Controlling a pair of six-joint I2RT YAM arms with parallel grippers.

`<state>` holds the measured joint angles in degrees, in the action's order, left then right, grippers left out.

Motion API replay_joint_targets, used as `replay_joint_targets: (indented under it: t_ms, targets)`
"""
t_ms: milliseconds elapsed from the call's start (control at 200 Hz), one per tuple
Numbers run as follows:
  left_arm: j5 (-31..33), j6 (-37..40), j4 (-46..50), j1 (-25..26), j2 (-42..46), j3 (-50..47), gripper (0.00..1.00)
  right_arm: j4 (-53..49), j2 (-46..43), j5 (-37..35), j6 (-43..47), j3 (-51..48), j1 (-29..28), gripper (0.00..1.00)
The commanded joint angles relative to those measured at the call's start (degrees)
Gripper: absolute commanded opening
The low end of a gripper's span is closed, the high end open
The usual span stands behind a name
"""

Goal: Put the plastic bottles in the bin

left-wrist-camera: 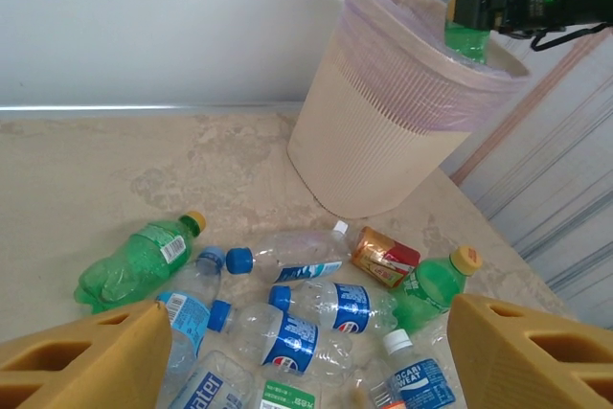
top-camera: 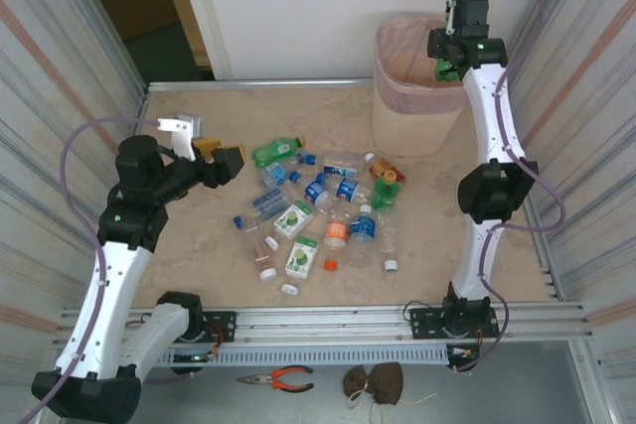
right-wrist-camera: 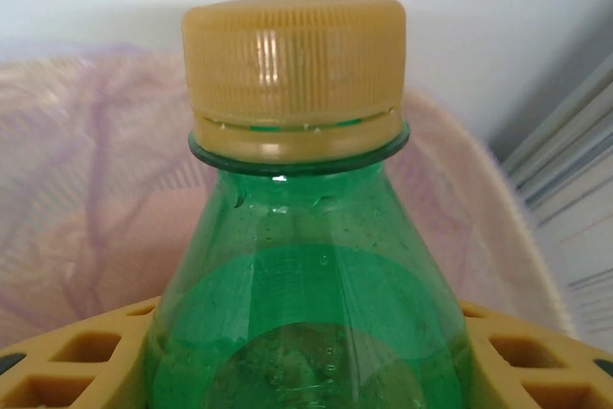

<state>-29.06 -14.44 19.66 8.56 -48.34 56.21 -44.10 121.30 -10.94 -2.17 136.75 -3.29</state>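
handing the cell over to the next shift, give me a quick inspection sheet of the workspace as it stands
surface: beige marbled table, no spills seen
job's things: plastic bottles lying in a pile mid-table; bin upright at far right, pink liner; one green bottle held above its rim
clutter: loose caps on the table; what looks like a red-gold can among the bottles; pliers and brown cloth below the front rail
grippers: left gripper open, left of the pile; right gripper shut on the green bottle
cables: purple cable looped off each arm, away from the pile
surroundings: corrugated panels both sides, white wall behind
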Motion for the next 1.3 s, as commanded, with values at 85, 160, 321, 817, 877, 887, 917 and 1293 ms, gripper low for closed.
replay_joint_targets:
  t_ms: [85,160,321,817,877,887,917,1293]
  targets:
    - [-2.7,-0.2,-0.8,-0.6,-1.4,-1.0,0.76,-4.4,5.2,-2.2,-1.1,1.9,0.2,0.46]
    - [-2.8,-0.2,-0.9,-0.6,-2.1,-1.2,0.76,-5.1,7.0,-2.2,-1.4,2.1,0.1,0.47]
    - [-2.9,0.0,-1.1,-0.7,-3.1,-1.2,0.76,-6.2,10.3,-2.3,-1.6,2.1,0.2,0.48]
    - [2.2,2.4,4.6,-0.9,-4.3,-0.3,0.75,-8.6,17.1,-3.3,-2.3,3.6,0.2,0.68]
    - [2.6,2.4,5.2,-0.9,-4.6,-0.3,0.75,-8.8,16.8,-3.4,-2.4,4.0,0.1,0.72]
    - [2.7,2.4,5.3,-0.9,-4.7,-0.3,0.75,-8.8,16.7,-3.4,-2.5,4.0,0.1,0.72]
    - [2.8,2.4,5.5,-0.9,-4.9,-0.3,0.74,-8.8,16.5,-3.4,-2.5,4.3,0.1,0.73]
    - [7.4,1.8,11.6,-0.8,-8.6,-0.9,0.74,-9.7,10.4,-4.1,-1.3,7.3,-0.8,0.81]
